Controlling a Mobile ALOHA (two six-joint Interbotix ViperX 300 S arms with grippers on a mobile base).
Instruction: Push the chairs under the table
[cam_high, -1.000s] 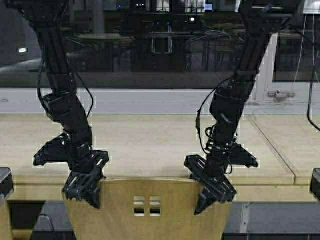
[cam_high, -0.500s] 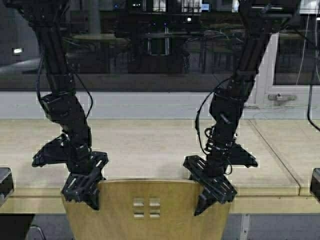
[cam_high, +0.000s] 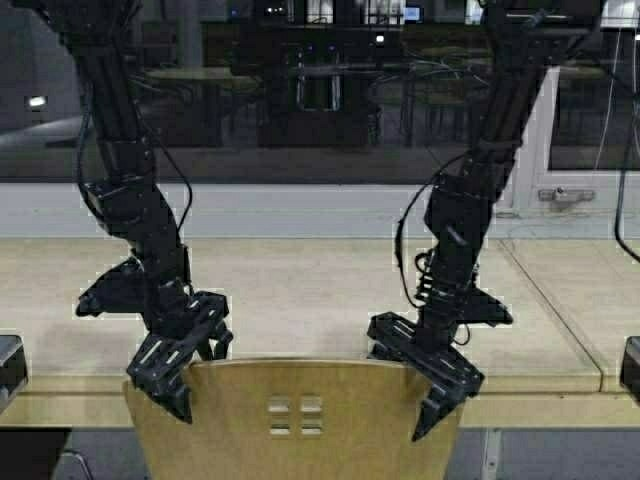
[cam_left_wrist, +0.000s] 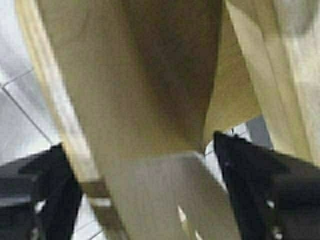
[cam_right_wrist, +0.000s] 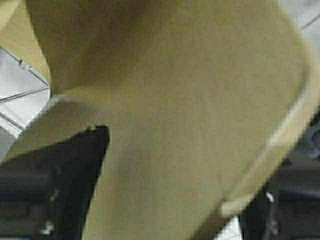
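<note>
A tan plywood chair (cam_high: 295, 430) with four small square cutouts stands at the bottom centre of the high view, its backrest top just before the front edge of the long pale yellow table (cam_high: 300, 280). My left gripper (cam_high: 165, 375) sits at the backrest's left top corner and my right gripper (cam_high: 445, 395) at its right top corner. In the left wrist view the backrest (cam_left_wrist: 150, 100) fills the gap between the spread black fingers (cam_left_wrist: 260, 190). The right wrist view shows the same: chair wood (cam_right_wrist: 190, 100) between wide-set fingers (cam_right_wrist: 60, 185). Both grippers are open, straddling the backrest.
A dark window and a pale sill (cam_high: 300, 200) run behind the table. Black objects sit at the left edge (cam_high: 8, 365) and right edge (cam_high: 630, 365) of the high view. A seam (cam_high: 550, 300) crosses the tabletop on the right.
The robot has driven forward: the table's front edge has dropped in the high view, closing on the backrest. Both grippers have opened wider at the chair's corners.
</note>
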